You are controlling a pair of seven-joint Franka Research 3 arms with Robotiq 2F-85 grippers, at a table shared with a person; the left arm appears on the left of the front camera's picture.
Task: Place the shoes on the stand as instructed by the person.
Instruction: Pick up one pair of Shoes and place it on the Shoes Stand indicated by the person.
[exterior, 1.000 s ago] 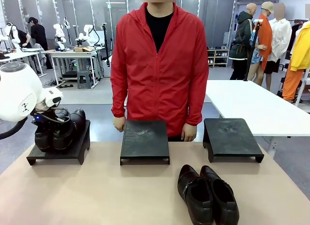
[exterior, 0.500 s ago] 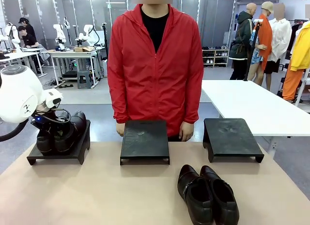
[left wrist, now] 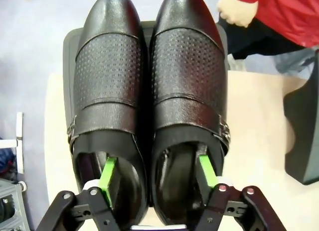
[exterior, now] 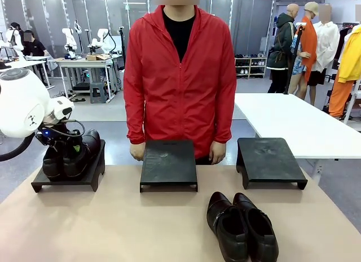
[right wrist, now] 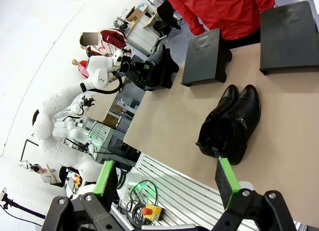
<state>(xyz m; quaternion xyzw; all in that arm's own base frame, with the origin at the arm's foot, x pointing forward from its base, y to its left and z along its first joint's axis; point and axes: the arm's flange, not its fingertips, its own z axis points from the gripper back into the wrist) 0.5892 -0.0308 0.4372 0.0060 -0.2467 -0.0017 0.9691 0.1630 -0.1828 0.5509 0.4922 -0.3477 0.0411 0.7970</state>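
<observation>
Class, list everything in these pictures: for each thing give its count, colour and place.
stands: three, black, row along table's far side
shoes on stand: one pair, black, left stand
shoes on table: one pair, black, near edge, right of middle
table: one, tan
person: one, red jacket, behind middle stand
left gripper: black, green pads, open, one finger inside each shoe on stand
right gripper: black, green pads, open, in air

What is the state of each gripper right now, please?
Left gripper: jaws open, one finger inside each of the two shoes.
Right gripper: jaws open, holding nothing.
</observation>
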